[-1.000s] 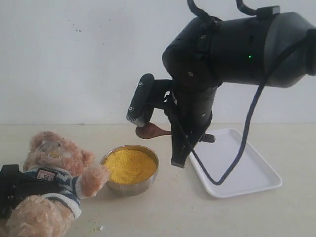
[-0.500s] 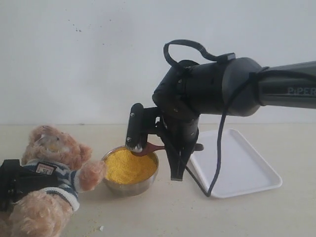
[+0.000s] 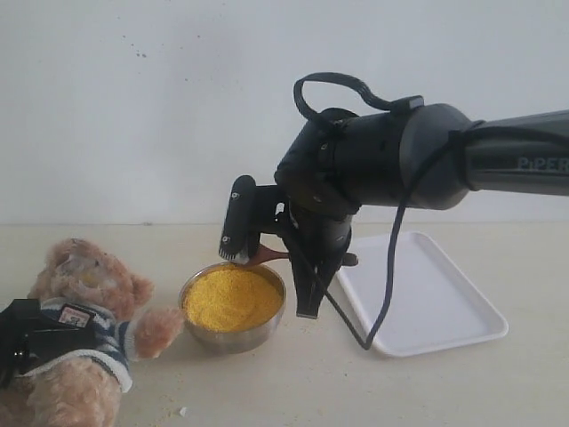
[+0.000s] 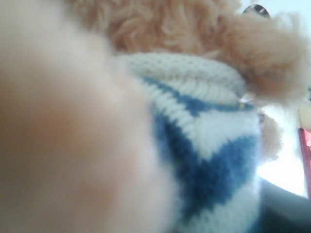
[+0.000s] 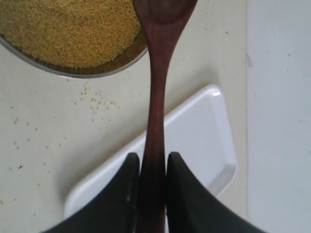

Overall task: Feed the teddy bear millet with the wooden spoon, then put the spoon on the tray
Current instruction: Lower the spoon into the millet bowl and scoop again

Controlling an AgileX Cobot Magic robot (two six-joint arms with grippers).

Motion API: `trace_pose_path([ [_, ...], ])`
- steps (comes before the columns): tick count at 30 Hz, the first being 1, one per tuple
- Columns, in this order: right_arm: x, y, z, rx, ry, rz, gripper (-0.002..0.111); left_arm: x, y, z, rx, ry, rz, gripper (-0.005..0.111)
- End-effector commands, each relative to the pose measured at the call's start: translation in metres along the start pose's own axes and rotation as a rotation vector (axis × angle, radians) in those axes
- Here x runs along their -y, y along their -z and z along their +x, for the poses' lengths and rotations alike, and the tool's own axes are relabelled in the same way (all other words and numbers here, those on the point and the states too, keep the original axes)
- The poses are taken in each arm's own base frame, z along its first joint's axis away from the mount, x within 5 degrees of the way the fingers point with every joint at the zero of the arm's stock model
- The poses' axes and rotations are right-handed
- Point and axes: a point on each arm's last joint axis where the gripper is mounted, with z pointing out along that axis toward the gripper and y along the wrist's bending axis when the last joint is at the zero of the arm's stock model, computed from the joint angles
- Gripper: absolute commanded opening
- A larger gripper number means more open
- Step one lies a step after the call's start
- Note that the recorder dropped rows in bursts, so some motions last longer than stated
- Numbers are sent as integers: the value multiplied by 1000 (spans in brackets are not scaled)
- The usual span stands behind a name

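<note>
Spoon (image 5: pixel 155 97) pinched in the right claw (image 5: pixel 153 162), poised over the millet (image 3: pixel 233 298); bear (image 3: pixel 84 276) not yet fed, tray (image 3: pixel 444 302) comes last.

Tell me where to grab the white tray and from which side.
I would pinch the tray by its low raised rim at the near right corner, coming from the right of the exterior view. It lies flat, so only the rim offers purchase. Its left edge is crowded: the steel bowl sits close by and the right gripper, shut on the wooden spoon, hangs there.
</note>
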Motion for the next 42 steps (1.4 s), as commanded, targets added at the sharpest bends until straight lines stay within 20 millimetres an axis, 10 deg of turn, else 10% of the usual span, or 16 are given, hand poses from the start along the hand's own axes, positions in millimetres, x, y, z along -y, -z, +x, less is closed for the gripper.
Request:
trace_pose_path([
  [1, 7, 2, -2, 43, 10, 41, 0, 1, -1, -6, 22, -13, -15, 4],
  [42, -34, -43, -15, -70, 76, -20, 0, -15, -29, -20, -36, 2, 122, 4],
])
